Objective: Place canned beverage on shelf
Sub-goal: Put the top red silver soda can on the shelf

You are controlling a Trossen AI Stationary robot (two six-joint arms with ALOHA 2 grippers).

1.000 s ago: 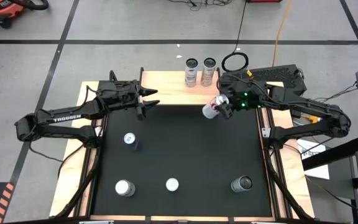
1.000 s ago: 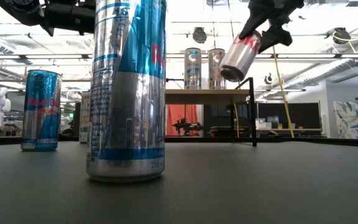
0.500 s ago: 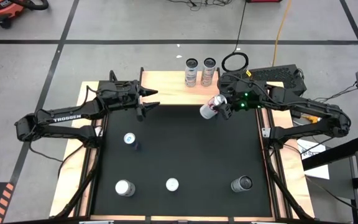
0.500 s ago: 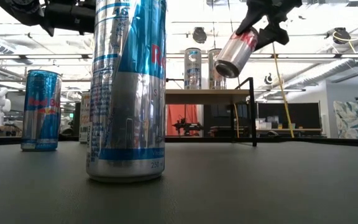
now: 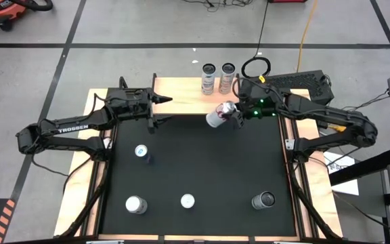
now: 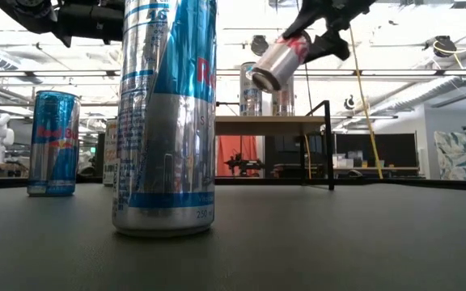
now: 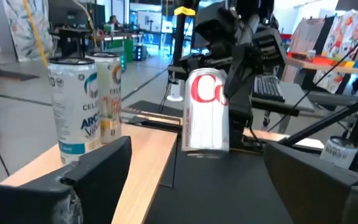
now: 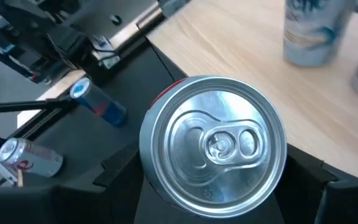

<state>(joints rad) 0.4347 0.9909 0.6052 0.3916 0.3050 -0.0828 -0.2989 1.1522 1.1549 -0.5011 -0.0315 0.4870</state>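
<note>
Right gripper: clamped on tilted silver can, held above shelf front edge. Left gripper: open, empty, hovering near shelf's left end.

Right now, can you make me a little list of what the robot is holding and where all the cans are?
held can: silver and red can, tilted, in the air near the shelf's front edge
holder: right gripper, shut on it
shelf: pale wood top at the table's far side
cans on shelf: two, upright, side by side
cans on black mat: four, upright; one blue, three along the near edge
left gripper: open, empty, waiting by the shelf
</note>
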